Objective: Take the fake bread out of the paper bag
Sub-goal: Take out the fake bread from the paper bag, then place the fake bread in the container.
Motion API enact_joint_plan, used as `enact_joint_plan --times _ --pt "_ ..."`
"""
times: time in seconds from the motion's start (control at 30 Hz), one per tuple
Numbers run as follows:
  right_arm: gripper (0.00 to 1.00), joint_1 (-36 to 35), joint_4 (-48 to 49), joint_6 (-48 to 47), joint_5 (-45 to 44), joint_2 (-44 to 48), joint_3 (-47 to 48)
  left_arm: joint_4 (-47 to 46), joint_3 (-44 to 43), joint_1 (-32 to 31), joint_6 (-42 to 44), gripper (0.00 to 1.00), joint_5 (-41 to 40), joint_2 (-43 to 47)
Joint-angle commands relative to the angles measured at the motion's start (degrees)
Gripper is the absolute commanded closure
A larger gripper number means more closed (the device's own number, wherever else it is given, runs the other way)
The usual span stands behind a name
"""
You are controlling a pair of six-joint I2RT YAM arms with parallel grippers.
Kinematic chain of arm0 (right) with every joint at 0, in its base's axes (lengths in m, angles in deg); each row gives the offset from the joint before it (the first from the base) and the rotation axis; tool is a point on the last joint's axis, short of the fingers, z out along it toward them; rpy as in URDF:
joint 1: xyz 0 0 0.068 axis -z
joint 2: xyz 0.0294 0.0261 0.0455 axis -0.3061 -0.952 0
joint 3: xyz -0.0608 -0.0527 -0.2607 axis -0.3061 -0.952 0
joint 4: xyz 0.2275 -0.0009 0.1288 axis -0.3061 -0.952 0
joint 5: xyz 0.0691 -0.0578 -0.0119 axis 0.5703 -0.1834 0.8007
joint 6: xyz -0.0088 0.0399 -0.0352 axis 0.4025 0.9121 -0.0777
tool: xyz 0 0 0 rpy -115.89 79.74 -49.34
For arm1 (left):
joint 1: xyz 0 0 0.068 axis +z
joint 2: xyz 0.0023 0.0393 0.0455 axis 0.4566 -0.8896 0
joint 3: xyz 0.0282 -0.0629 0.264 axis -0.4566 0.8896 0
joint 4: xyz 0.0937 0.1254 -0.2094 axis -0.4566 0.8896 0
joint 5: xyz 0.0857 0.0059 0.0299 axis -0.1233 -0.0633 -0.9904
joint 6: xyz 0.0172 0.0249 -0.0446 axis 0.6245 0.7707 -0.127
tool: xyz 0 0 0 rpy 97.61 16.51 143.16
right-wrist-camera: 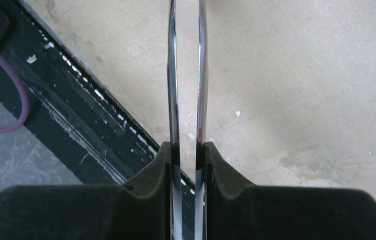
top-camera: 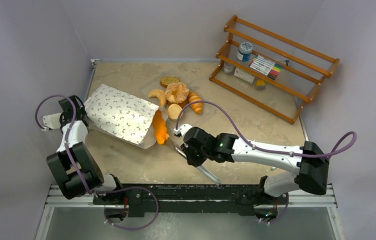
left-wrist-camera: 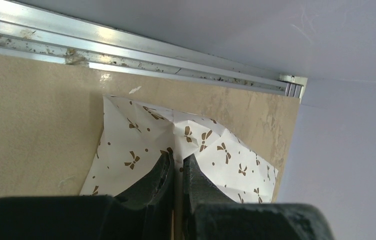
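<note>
The white paper bag (top-camera: 121, 114) with small dark marks lies on its side at the left, its mouth toward the middle. An orange pastry (top-camera: 160, 129) sticks out of the mouth. My left gripper (top-camera: 78, 107) is shut on the bag's closed end, which also shows in the left wrist view (left-wrist-camera: 141, 135) around that gripper (left-wrist-camera: 177, 161). My right gripper (top-camera: 190, 155) is shut on metal tongs (top-camera: 208, 175), whose tips reach toward the orange pastry; the right wrist view shows the gripper (right-wrist-camera: 187, 146) on both tong arms (right-wrist-camera: 173, 75). A brown slice (top-camera: 169, 80), tan croissant (top-camera: 157, 95), swirled bun (top-camera: 177, 92), roll (top-camera: 175, 111) and striped croissant (top-camera: 195, 103) lie to the right of the bag.
A wooden rack (top-camera: 296, 85) stands at the back right, holding a jar (top-camera: 245, 51) and a pack of markers (top-camera: 266, 66). Grey walls close the table at the left, back and right. A metal rail (left-wrist-camera: 126, 47) runs along the table's edge beyond the bag.
</note>
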Motion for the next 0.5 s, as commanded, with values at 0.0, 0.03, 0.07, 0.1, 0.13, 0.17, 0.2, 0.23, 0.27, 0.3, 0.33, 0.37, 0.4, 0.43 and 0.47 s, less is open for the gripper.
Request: enact_joint_plan --times 0.0,0.03,0.07,0.1,0.13,0.17,0.2,0.23,0.27,0.3,0.33,0.37,0.4,0.43,0.47 --pt "1.0 -0.3 -5.5 2.0 -1.9 4.5 2.3 -2.0 -4.6 0.4 -1.1 1.0 -4.7 -2.6" --pt "1.0 -0.3 -6.0 2.3 -1.9 5.2 2.5 -1.8 -5.1 0.4 -1.2 1.0 -5.3 -3.2" --pt "1.0 -0.3 -6.6 2.6 -1.9 5.8 2.7 -1.6 -5.5 0.4 -1.5 1.0 -5.9 -3.8" --pt "1.0 -0.3 -7.3 3.0 -2.2 6.5 3.0 -1.3 -5.8 0.4 -1.7 1.0 -6.4 -4.4" --pt "1.0 -0.3 -8.0 3.4 -2.4 7.1 3.4 -1.3 -6.1 0.4 -1.8 1.0 -6.8 -4.9" --pt "1.0 -0.3 -8.8 3.7 -2.8 7.7 3.9 -1.1 -6.5 0.4 -1.7 1.0 -7.3 -5.4" --pt "1.0 -0.3 -9.4 4.0 -3.2 8.3 4.4 -0.8 -6.9 0.4 -1.6 1.0 -7.9 -5.7" --pt "1.0 -0.3 -10.1 4.2 -3.6 8.8 5.0 -0.3 -7.3 0.4 -1.2 1.0 -8.6 -6.1" --pt "1.0 -0.3 -10.8 4.5 -4.1 9.3 5.7 -0.1 -7.6 0.4 -0.8 1.0 -9.2 -6.4" --pt "1.0 -0.3 -11.4 4.6 -4.5 9.7 6.5 -0.1 -7.9 0.4 -0.4 1.0 -9.5 -6.8" --pt "1.0 -0.3 -12.1 4.7 -5.1 10.0 7.3 0.1 -8.4 0.4 -0.1 1.0 -9.7 -7.2" --pt "1.0 -0.3 -12.7 4.9 -5.4 10.1 8.1 0.3 -8.7 0.4 0.1 1.0 -9.8 -7.6" --pt "1.0 -0.3 -13.1 4.8 -6.0 10.2 8.9 0.2 -8.8 0.3 0.2 1.0 -9.9 -7.8" --pt "1.0 -0.3 -13.4 4.8 -6.3 10.3 9.7 0.2 -8.8 0.4 0.1 1.0 -9.8 -8.1" --pt "1.0 -0.3 -13.5 4.7 -6.8 10.3 10.5 0.1 -8.6 0.4 0.0 1.0 -9.9 -8.2"
